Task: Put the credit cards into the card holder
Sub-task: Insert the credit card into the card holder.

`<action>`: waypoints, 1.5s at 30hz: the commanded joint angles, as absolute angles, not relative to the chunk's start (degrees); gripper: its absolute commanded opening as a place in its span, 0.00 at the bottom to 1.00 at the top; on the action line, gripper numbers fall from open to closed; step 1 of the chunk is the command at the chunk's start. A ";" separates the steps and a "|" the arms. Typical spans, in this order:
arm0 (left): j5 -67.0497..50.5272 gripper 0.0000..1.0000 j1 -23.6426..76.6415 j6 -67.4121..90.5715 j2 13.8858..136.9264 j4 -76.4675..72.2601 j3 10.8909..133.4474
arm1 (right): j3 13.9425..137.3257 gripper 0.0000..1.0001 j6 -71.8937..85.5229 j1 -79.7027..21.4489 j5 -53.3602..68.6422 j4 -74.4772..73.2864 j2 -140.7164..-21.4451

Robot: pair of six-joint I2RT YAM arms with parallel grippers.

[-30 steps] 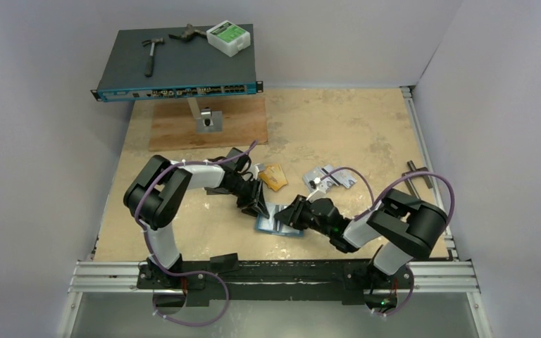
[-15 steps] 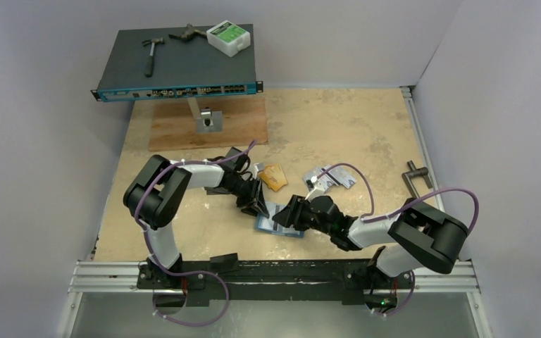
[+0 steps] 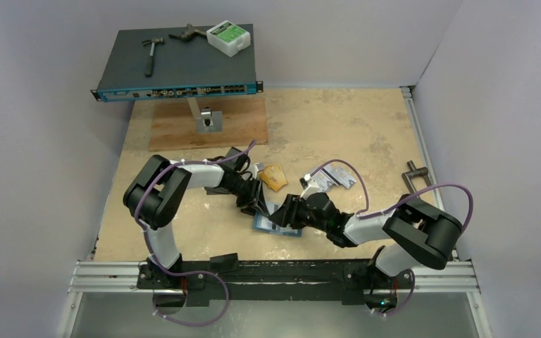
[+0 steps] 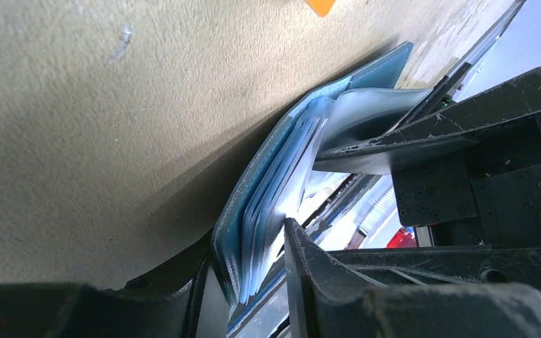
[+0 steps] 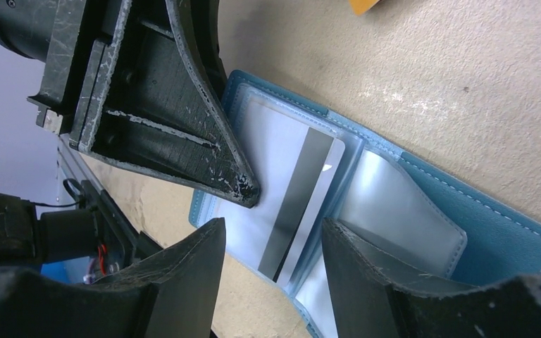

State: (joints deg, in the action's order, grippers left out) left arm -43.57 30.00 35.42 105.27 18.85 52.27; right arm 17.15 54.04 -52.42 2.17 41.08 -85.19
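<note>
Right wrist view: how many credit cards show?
2: a silver-white card with a dark stripe in the open teal-blue card holder, and an orange card cut off at the top edge. More may be hidden.

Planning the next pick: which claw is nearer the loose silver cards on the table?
Right. The right claw is over the wallet, with the silver cards just beyond it to its right. The left claw is at the wallet's left edge, farther from them.
</note>
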 commanded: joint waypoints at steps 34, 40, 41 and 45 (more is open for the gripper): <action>-40.88 0.36 30.28 35.40 101.68 18.86 52.67 | 31.47 0.51 43.99 -56.34 5.25 32.45 -86.20; -34.02 0.29 29.79 31.48 100.34 25.54 55.03 | 28.33 0.59 44.03 -56.34 -1.22 18.80 -73.71; -33.67 0.29 29.75 31.16 100.10 25.99 55.28 | 27.94 0.61 44.11 -56.34 -3.22 15.80 -71.48; -31.51 0.29 29.86 29.27 99.22 28.65 57.35 | 26.58 0.62 44.64 -56.34 -11.16 4.97 -66.48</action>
